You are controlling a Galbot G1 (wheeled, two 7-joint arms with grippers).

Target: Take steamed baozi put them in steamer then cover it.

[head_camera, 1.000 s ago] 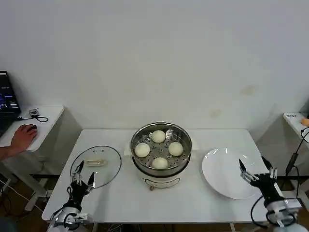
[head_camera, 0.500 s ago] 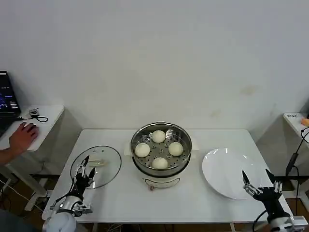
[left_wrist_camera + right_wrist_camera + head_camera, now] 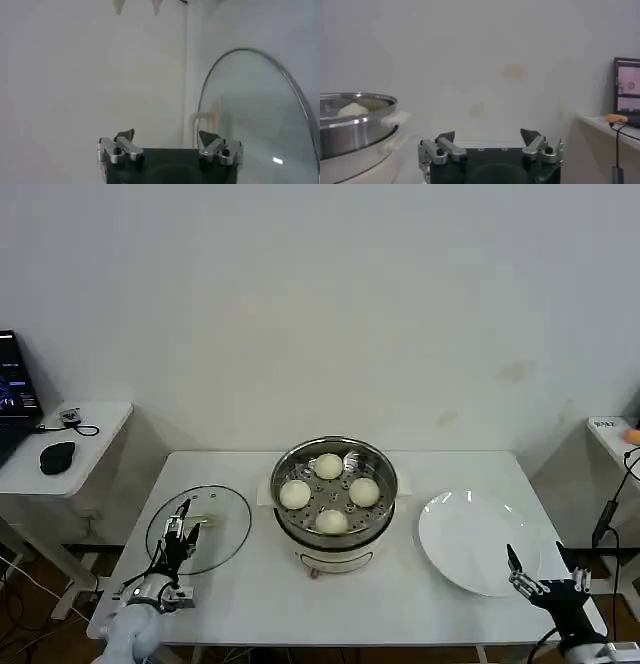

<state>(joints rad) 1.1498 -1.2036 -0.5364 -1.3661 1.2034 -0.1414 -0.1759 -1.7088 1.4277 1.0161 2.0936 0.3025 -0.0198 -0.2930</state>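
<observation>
Four steamed baozi (image 3: 329,466) sat inside the steamer (image 3: 334,496), glass lid (image 3: 199,527) left of it under my spread, empty left fingers (image 3: 178,515), right fingers (image 3: 545,575) parted beyond the plate (image 3: 468,541); risk: lid slipping sideways from a shallow knob pinch.

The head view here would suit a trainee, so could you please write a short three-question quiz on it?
1. How many steamed baozi lie in the steamer?
2. True or false: the glass lid covers the steamer.
3. Which gripper is over the lid: (a) the left gripper, (b) the right gripper?

Key
1. Four.
2. False: it lies flat on the table, on the robot's left of the steamer.
3. (a); the right gripper, open, is beside the white plate.
</observation>
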